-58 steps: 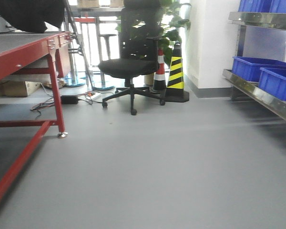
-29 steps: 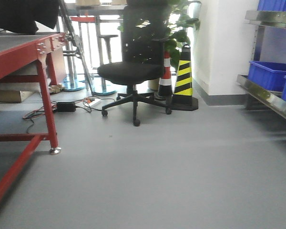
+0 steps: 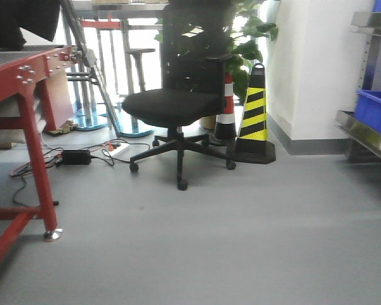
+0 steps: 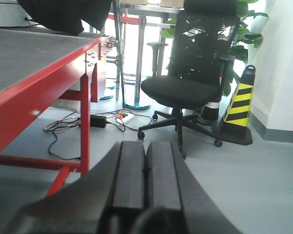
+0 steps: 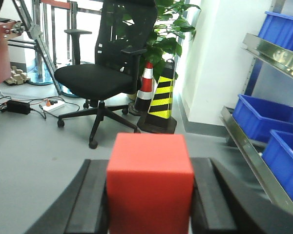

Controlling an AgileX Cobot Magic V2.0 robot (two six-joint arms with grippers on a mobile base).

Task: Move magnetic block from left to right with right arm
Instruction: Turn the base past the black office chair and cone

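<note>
Two claws: my right claw [image 5: 149,197] clamps the magnetic block [image 5: 150,175], my left claw [image 4: 145,156] is pressed together. Red-framed surface [image 4: 29,53] at left; office chair [image 3: 171,105] on grey floor [image 3: 241,241].

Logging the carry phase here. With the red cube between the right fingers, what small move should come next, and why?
Probably carry the magnetic block forward, grip firm: the right gripper fingers flank it, floor lies ahead up to the office chair, and no set-down surface shows near it.
</note>
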